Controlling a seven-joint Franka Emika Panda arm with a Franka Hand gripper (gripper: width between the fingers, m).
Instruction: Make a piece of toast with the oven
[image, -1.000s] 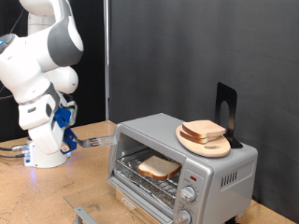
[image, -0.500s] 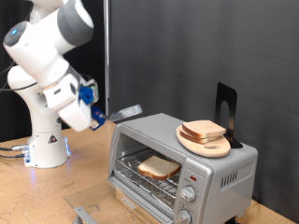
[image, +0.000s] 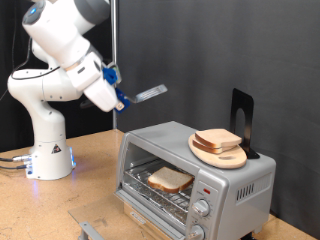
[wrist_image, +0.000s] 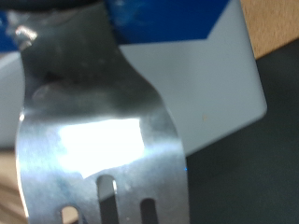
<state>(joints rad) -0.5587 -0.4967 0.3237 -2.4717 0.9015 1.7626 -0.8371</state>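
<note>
One white Franka arm (image: 60, 70) with a rounded glossy shell rises from its base at the exterior view's left, standing on a pale wooden tabletop (image: 40, 205) before a dark curtain. Its gripper (image: 122, 99), fitted with blue parts, hangs in the air up and to the left of the oven, and from it a flat metal spatula (image: 148, 93) juts toward the right, well above the oven's top and touching nothing. How wide the jaws stand cannot be told, since the blue fittings hide them; the wrist view shows only the spatula's shiny, slotted steel blade (wrist_image: 98, 140) close up, with a bright glare on it and a blue and white surface behind. Further right sits the small silver metal countertop toaster oven (image: 200, 175), boxy and brushed in finish, its door swung down and open at the near side, with round knobs (image: 203, 208) on its right front panel. Inside, on the wire rack, lies the square slice of pale white bread with a tan crust (image: 170, 179), the piece of toast, flat and alone. On the oven's roof, toward the right, rests a round wooden board (image: 218, 152) carrying a small stack of like bread slices (image: 216, 140). Just behind the board stands an upright black stand (image: 242, 120), thin and dark.
</note>
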